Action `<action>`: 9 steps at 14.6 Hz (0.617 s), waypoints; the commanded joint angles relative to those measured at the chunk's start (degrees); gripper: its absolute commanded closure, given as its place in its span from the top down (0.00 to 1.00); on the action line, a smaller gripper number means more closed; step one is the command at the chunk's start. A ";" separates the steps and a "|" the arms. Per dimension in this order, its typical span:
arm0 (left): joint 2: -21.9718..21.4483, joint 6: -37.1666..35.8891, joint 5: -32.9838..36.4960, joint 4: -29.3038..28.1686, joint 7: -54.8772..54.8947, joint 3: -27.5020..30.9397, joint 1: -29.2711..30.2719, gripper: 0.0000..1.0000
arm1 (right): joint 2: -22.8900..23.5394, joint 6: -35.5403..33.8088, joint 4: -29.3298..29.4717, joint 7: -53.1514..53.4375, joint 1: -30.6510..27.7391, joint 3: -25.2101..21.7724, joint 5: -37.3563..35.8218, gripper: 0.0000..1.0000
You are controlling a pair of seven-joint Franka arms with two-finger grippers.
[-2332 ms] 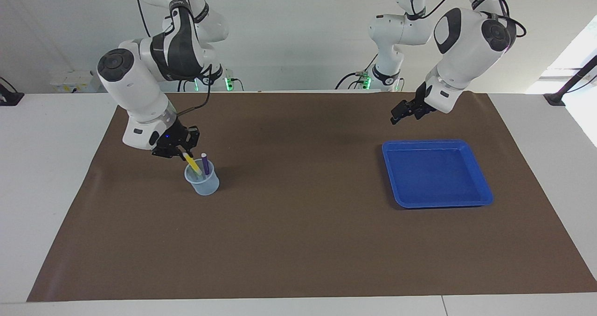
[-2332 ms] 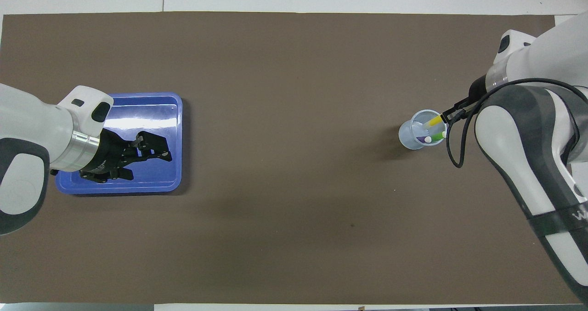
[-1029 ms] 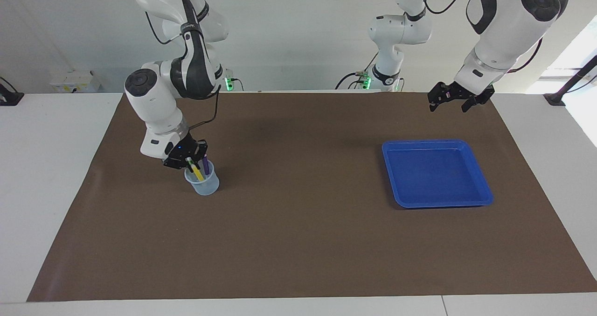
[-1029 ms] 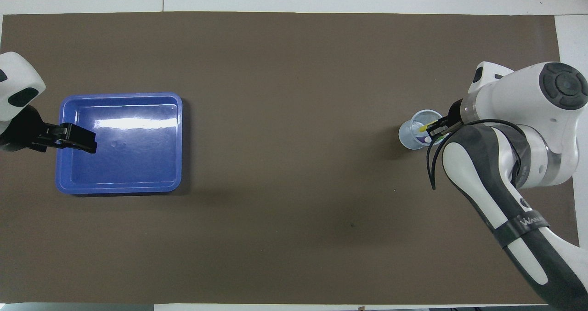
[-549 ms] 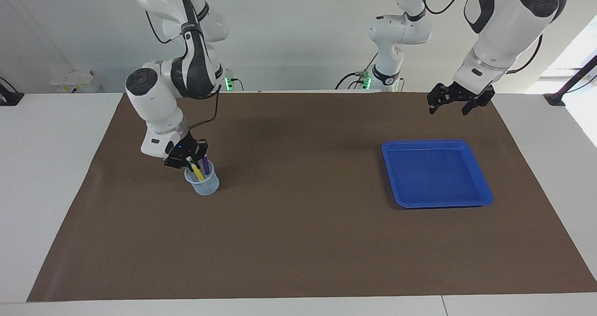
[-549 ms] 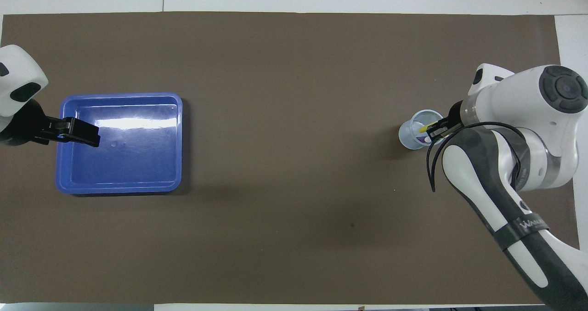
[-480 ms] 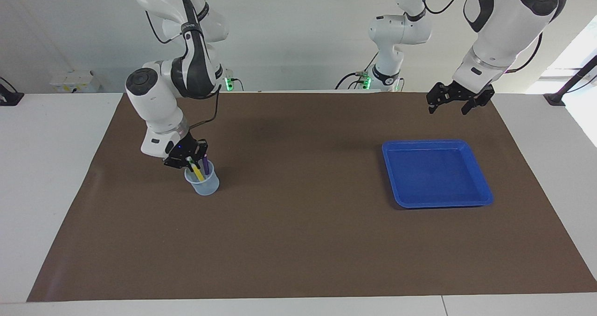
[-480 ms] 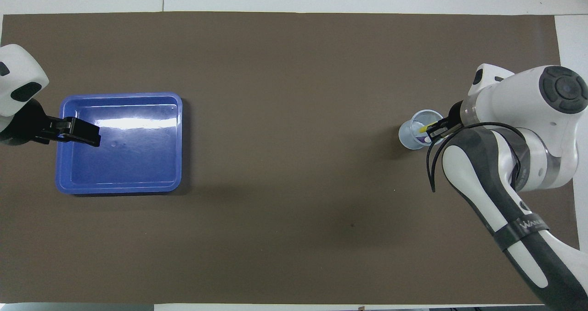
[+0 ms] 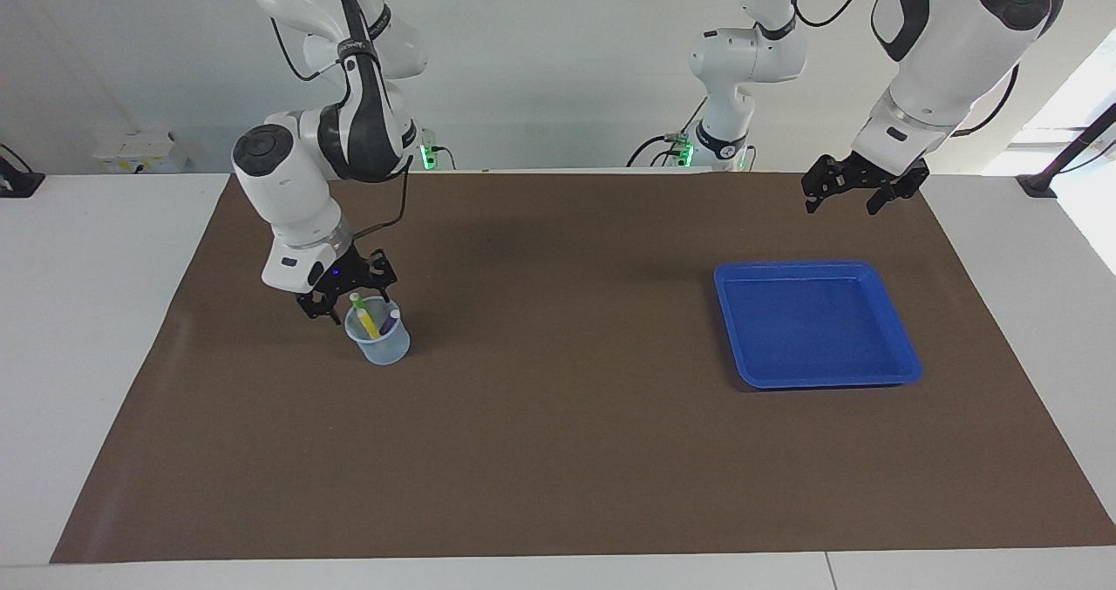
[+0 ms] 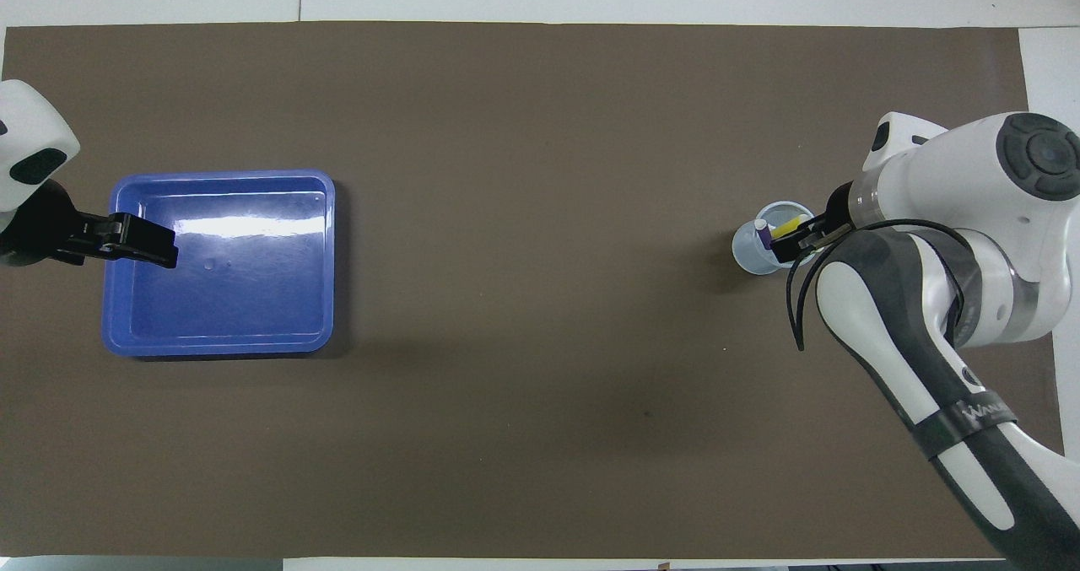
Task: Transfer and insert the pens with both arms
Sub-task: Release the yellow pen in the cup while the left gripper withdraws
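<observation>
Translucent plastic cup [image 9: 377,339] holds the three coloured pens [image 9: 370,319] upright; right gripper [image 9: 346,298] spread above, left gripper [image 9: 853,193] waiting, spread.

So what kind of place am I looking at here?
Most likely a robotics lab test bench: two large white arms, the right gripper over a clear cup of pens, the left gripper waiting above a brown mat near a blue tray.

Even, bright light fills both views. Daylight blows out at the facing view's right edge. White glare streaks the blue tray [image 10: 219,217] from overhead. Soft shadows pool beside the tray and the cup [image 9: 377,342]. Focus seems sharp throughout.
</observation>
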 commanded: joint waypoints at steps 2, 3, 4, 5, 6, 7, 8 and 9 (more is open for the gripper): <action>0.33 -1.14 -0.18 1.19 0.23 -0.84 1.03 1.00 | 1.62 -8.06 8.50 -1.28 -0.47 0.40 -0.65 0.91; 0.24 -1.14 -0.18 1.10 0.23 -0.84 1.03 1.00 | 1.54 -10.60 10.78 -1.19 -0.47 0.40 -0.65 0.95; 0.24 -1.06 -0.18 1.10 0.23 -0.67 1.03 1.00 | 1.62 -13.58 13.50 -1.11 -0.47 0.40 -0.39 1.00; 0.07 -1.05 -0.18 0.92 0.41 -0.67 0.85 1.00 | 1.54 -16.92 16.14 -1.02 -0.47 0.49 -0.30 1.00; -0.11 -0.97 -0.18 1.01 0.41 -0.58 0.59 1.00 | 1.45 -19.65 18.25 -1.02 -0.47 0.49 -0.30 1.00; -0.11 -0.97 -0.10 1.01 0.41 -0.58 0.50 1.00 | 1.19 -22.99 20.80 -0.76 -0.47 0.58 -0.13 1.00; -0.11 -0.97 -0.09 0.92 0.41 -0.58 0.76 1.00 | 1.01 -25.89 23.09 -0.58 -0.38 0.58 -0.21 1.00; -0.11 -0.97 -0.09 0.92 0.32 -0.58 1.02 1.00 | 0.66 -28.96 25.02 -0.49 -0.38 0.58 -0.30 1.00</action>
